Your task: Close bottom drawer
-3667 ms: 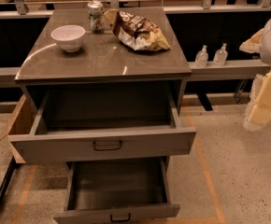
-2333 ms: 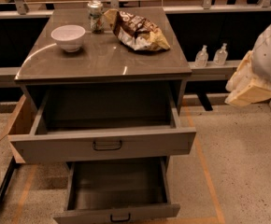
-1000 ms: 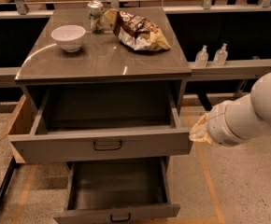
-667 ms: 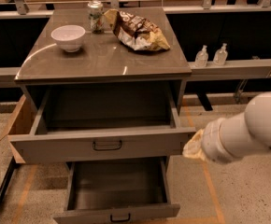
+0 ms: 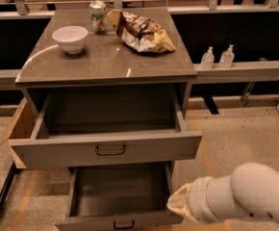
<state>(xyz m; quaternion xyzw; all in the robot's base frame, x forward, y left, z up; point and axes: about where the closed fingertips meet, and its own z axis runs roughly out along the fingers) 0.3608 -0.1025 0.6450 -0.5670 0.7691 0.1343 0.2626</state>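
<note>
Two drawers stand pulled out of the grey metal cabinet (image 5: 130, 64). The wide upper drawer (image 5: 62, 150) has a tall front and one dark handle. Under it, at 6 o'clock in the view, is the narrower bottom drawer (image 5: 120, 191). It is open, its inside is dark, and its low front panel is cut by the lower edge. Its small bail handle (image 5: 123, 224) shows at the very bottom.

The cabinet top carries three things. One white bowl (image 5: 70, 37) sits at 10 o'clock, one drink can (image 5: 98, 17) at 12 and one crumpled chip bag (image 5: 142, 32) at 1. The can stands just beside the bag.

Two small clear bottles (image 5: 207, 58) (image 5: 227, 56) stand side by side on a low ledge at 3 o'clock from the cabinet. One piece of brown cardboard (image 5: 20, 129) leans at the cabinet's 9 o'clock side.

One white robot arm (image 5: 255, 196) enters from 4 o'clock. Its cream-coloured gripper (image 5: 180, 203) is just off the bottom drawer's right front corner. Contact cannot be made out, but the gripper is closed.
</note>
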